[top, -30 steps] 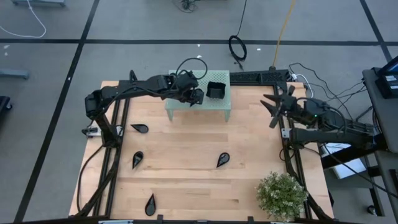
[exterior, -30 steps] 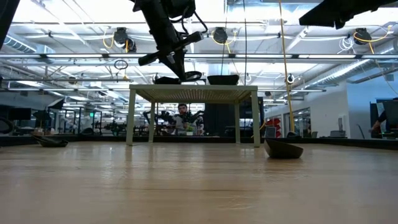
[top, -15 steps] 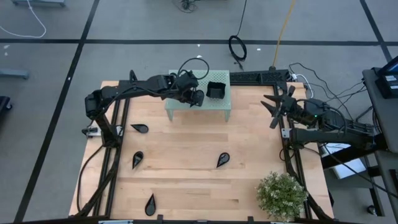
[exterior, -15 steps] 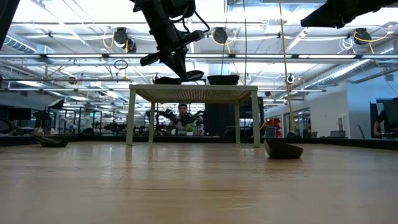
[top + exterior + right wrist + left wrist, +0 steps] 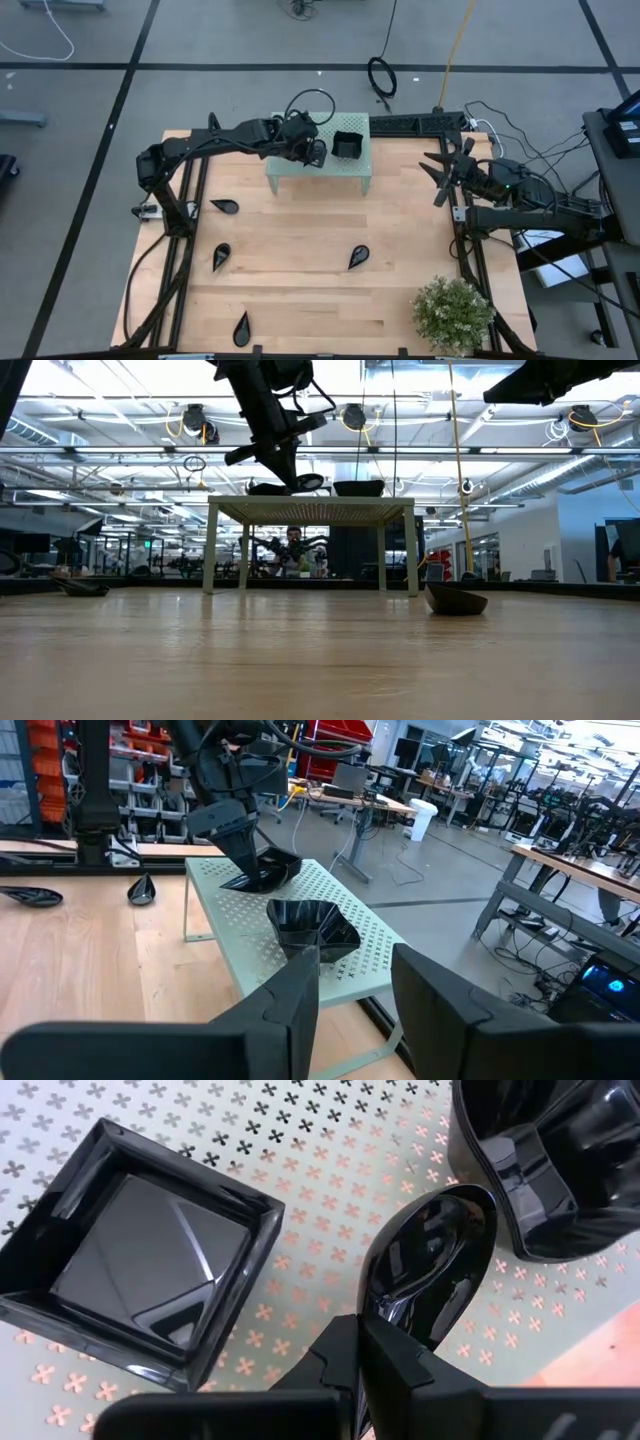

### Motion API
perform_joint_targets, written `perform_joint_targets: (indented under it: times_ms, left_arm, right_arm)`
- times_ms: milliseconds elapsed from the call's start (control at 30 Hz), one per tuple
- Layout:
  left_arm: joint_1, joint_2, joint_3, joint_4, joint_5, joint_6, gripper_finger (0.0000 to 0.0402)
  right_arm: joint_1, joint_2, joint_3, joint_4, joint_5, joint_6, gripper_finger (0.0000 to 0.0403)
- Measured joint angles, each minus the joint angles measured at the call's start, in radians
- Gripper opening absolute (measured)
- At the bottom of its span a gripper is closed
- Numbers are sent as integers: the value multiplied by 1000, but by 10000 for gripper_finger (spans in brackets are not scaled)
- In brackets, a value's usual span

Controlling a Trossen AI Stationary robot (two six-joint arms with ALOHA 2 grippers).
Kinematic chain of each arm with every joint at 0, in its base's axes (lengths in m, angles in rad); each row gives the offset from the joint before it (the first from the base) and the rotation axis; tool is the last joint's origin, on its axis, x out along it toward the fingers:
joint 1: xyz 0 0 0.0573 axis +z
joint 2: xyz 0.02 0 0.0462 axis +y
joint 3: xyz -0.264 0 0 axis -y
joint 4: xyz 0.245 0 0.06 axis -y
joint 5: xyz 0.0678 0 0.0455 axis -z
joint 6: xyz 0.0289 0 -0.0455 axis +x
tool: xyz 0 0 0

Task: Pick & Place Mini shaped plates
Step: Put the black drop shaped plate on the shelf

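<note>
The left pincer [image 5: 312, 152] is positioned over the pale green perforated metal stand [image 5: 352, 170] at the far side of the light wooden counter [image 5: 300, 260]. Its jaws are closed on the narrow end of a glossy black teardrop-shaped mini plate [image 5: 425, 1250]. In the left wrist view this plate lies over the stand's perforated top; whether it rests on the surface or sits just above it cannot be determined.

Beside the held plate, a glossy black square mini plate [image 5: 140, 1285] sits on the stand. A glossy black wavy-edged mini plate [image 5: 347, 145] also stands on the stand top, nearer the right arm.

Four further black teardrop mini plates lie on the counter, well apart from one another:
- one near the left arm's base [image 5: 225, 207];
- one nearer the front on the left side [image 5: 221, 256];
- one at the front edge [image 5: 241, 328];
- one near the counter's middle [image 5: 358, 257].

The right pincer [image 5: 441, 172] hangs at the counter's right edge with its jaws partly open, holding nothing. A green potted plant [image 5: 455, 313] stands at the front right corner.
</note>
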Motion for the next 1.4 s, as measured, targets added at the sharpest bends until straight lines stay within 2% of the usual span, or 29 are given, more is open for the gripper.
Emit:
perform_joint_targets:
  times_ms: [1400]
  left_arm:
    - [-14, 11, -2, -58, -18, 28, 11]
  right_arm:
    - [0, 0, -1, 0, -1, 0, 116]
